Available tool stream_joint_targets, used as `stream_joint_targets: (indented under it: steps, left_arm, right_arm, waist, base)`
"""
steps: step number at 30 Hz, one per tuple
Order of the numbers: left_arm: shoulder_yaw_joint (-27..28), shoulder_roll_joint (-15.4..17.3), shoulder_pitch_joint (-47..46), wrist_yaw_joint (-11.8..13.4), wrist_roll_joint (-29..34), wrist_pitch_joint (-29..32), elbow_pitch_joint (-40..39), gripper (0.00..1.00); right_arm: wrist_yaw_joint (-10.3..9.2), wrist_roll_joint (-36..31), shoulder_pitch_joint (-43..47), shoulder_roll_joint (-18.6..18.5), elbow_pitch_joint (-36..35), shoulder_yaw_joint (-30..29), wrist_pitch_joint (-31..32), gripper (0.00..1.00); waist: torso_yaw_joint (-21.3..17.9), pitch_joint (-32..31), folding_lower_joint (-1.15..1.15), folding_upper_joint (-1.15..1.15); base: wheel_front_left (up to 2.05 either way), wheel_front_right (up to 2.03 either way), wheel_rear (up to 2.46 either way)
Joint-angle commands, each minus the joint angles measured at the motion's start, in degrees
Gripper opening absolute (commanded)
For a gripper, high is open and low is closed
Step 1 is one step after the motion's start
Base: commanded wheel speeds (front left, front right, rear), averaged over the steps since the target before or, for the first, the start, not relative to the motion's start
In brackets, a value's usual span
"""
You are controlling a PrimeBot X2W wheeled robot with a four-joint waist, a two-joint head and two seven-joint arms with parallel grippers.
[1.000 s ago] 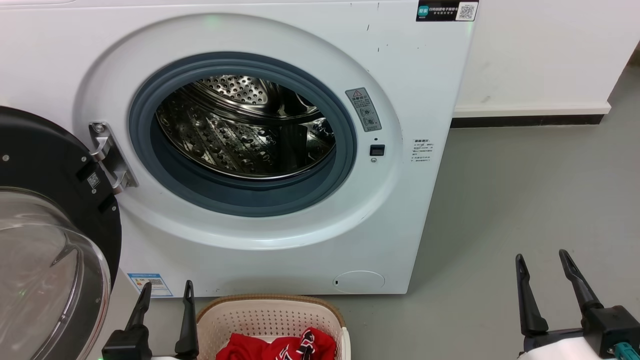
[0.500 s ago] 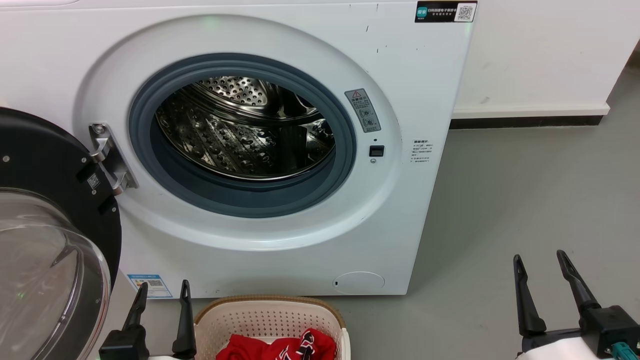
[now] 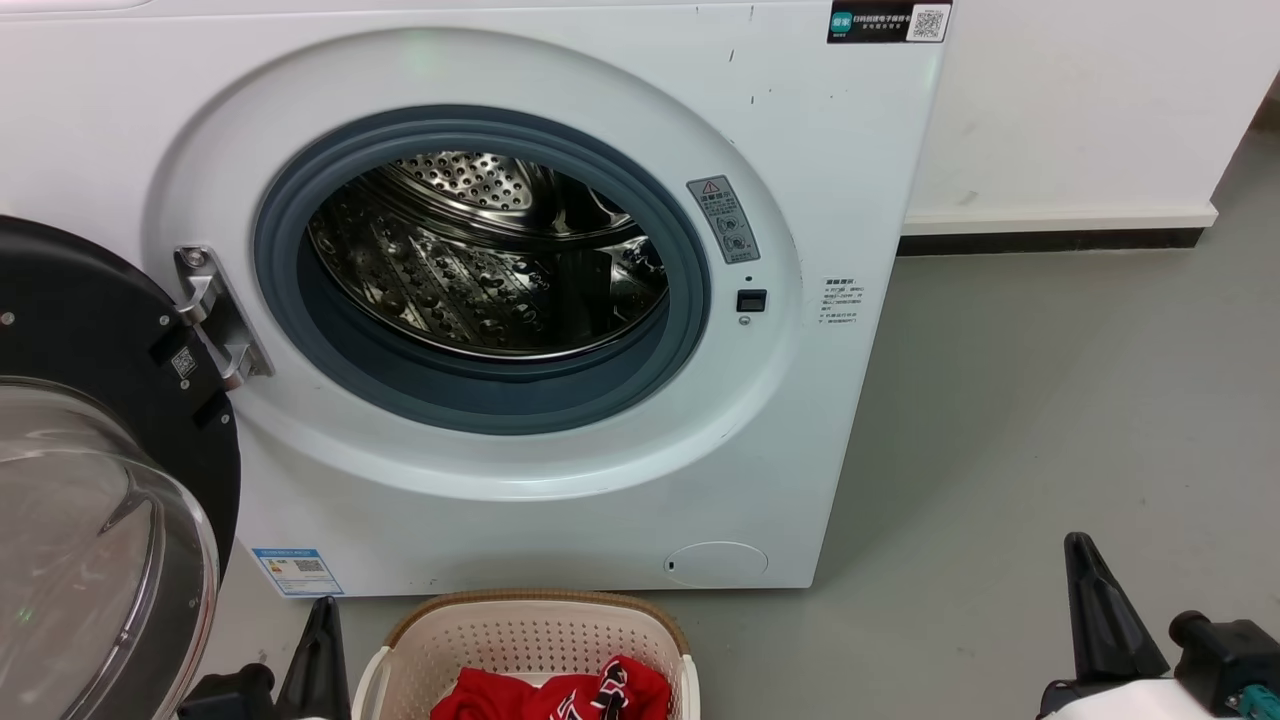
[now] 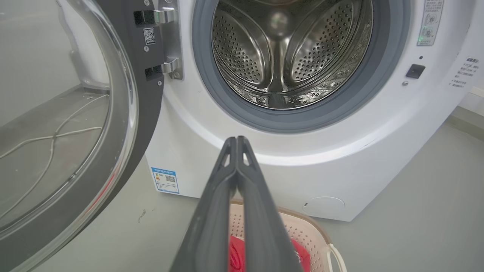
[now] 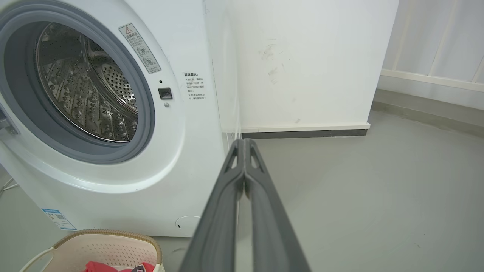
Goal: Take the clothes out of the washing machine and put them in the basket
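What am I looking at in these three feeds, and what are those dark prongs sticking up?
The wide picture comes from the camera on the robot's head, looking down at a washer with its door swung open. No clothing shows in the visible part of the drum. The other two pictures come from cameras on the wrists, each looking along its own arm's fingers. The prongs are the grippers. The left gripper and the right gripper are both shut and hold nothing. On the floor in front of the washer stands a basket, with red clothes lying in it.
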Motion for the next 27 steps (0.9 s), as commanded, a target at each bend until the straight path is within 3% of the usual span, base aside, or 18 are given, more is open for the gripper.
stream_joint_targets:
  steps: [1,27]
  left_arm:
    - [0.3,0.2,-1.7,-0.2,-2.4,0.5,-0.7,0.0]
    - [0.2,0.1,-5.2,-1.8,-28.9,6.1,0.0,0.0]
  right_arm:
    - [0.0,2.7,-1.7,-0.1,-0.5,-0.2,0.5,0.0]
    - [-0.02,30.7,-5.3,-0.2,2.0,-0.4,6.6,0.0]
  waist:
    - [0.0,0.0,0.0,0.0]
    - [0.5,0.8,0.0,0.0]
  base:
    - [0.0,0.0,0.0]
    - [0.0,0.0,0.0]
